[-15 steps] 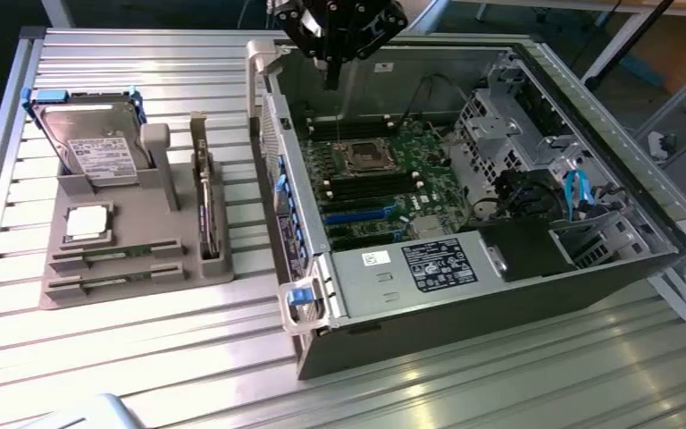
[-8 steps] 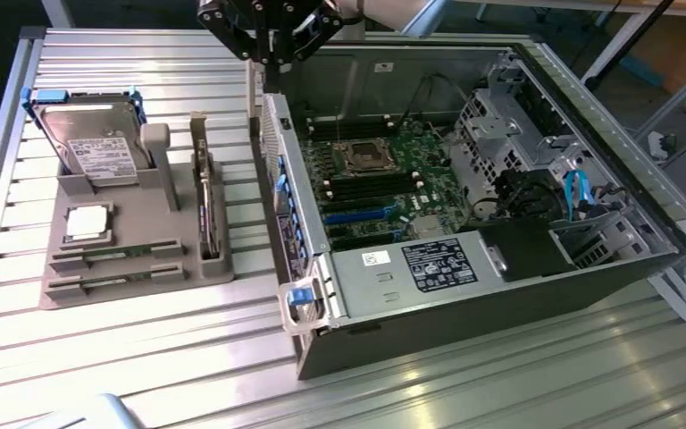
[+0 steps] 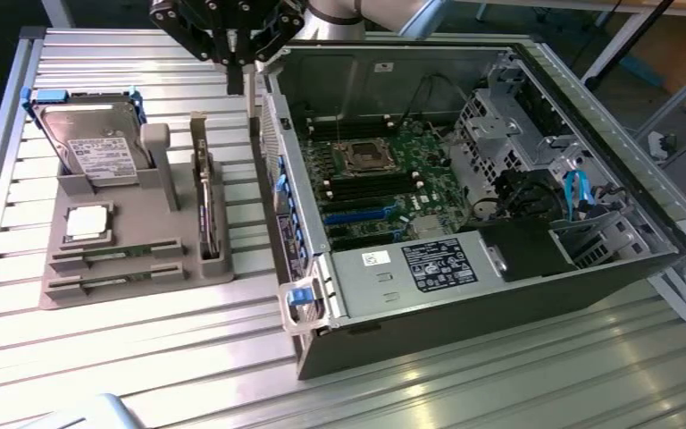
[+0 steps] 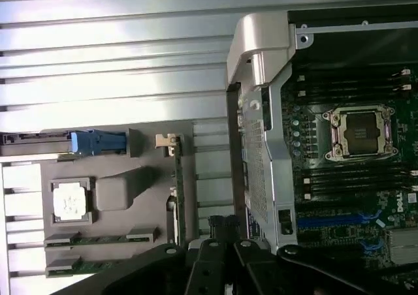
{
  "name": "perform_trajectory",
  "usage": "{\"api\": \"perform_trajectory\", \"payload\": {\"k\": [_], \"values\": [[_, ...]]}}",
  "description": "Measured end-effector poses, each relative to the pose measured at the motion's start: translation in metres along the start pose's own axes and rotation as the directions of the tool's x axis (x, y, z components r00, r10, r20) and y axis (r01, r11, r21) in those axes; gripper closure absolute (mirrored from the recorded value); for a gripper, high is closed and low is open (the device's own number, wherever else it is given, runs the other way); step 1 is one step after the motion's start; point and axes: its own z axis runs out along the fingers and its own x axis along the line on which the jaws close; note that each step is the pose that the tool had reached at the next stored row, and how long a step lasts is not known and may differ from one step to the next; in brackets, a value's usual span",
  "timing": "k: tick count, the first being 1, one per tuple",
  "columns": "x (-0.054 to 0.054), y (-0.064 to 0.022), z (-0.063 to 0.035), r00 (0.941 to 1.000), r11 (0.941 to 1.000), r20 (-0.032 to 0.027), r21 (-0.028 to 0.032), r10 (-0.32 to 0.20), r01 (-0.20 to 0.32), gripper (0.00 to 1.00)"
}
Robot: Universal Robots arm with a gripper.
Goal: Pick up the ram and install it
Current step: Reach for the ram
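While the ram [image 3: 117, 252] seemingly rests in its holder [image 3: 140, 214], the pincer [image 3: 236, 88] hovers by the case [image 3: 463, 323]. Its opening: I cannot tell.

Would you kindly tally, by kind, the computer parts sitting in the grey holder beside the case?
Hard drive: 1
Processor: 1
Ram sticks: 2
Expansion card: 1
Total: 5

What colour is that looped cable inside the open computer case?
Bright blue. The cable shows best in the exterior view.
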Motion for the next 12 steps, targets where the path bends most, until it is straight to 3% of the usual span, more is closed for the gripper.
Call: {"api": "perform_trajectory", "payload": {"k": [1, 3, 11, 12], "values": [[0.005, -0.0003, -0.0001, 1.0, 1.0, 0.0, 0.0, 0.0, 0.0, 0.9], [0.024, -0.0018, -0.0004, 1.0, 1.0, 0.0, 0.0001, 0.0, 0.0, 0.9], [0.062, -0.0047, -0.0011, 1.0, 1.0, 0.0, 0.0001, 0.0, 0.0, 0.9], [0.074, -0.0056, -0.0013, 1.0, 1.0, 0.0, 0.0, 0.0, 0.0, 0.9]]}}
